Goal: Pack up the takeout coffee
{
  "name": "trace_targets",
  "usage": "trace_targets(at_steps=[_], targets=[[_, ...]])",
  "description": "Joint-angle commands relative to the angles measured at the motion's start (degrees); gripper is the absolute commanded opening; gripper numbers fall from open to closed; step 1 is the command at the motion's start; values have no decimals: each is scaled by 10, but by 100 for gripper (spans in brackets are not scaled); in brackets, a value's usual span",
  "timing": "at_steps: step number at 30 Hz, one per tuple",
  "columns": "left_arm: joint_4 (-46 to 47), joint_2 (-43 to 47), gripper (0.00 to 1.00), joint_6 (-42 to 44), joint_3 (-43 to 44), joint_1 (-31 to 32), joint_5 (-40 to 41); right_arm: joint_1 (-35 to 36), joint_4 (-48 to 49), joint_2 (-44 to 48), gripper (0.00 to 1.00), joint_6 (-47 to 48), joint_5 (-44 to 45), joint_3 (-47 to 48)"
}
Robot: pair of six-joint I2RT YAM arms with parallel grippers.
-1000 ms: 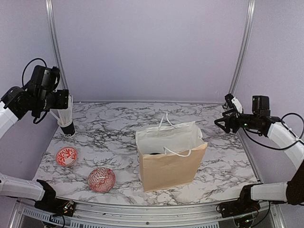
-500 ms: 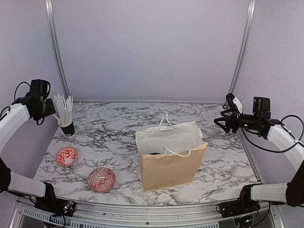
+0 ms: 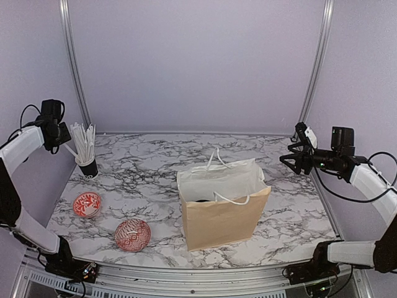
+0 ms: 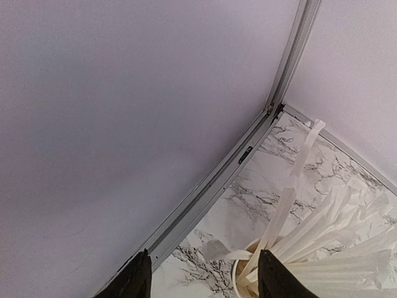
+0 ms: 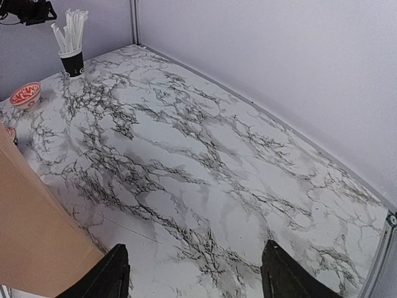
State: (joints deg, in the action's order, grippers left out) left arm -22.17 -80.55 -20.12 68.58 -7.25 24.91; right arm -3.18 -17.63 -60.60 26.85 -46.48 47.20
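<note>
No white paper cups or brown pulp carrier on view; only a dark shape low inside the tall tan paper bag at mid-table. Flanked by left gripper and right gripper, both parted and empty, the right nearer.

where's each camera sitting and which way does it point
Top external: high behind the arm bases, looking down on the marble table and paper bag; both arms show, left hand and right hand raised at the sides.
Left wrist: faces the back-left wall corner over the cup of straws; its open fingertips at bottom.
Right wrist: looks leftward across the table; its open fingertips at bottom.
Shared: top and right wrist both show bag, straws, a red bowl.
</note>
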Motion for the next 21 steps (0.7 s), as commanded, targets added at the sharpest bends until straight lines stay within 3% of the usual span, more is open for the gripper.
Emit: trace_targets(at_steps=[1,21], targets=[[26,-26,59,12,33,-11,1,-1,-8,11,70,10,-15,4],[27,-86,36,23,66,-19,-8,-1,-12,-3,69,16,-13,5]])
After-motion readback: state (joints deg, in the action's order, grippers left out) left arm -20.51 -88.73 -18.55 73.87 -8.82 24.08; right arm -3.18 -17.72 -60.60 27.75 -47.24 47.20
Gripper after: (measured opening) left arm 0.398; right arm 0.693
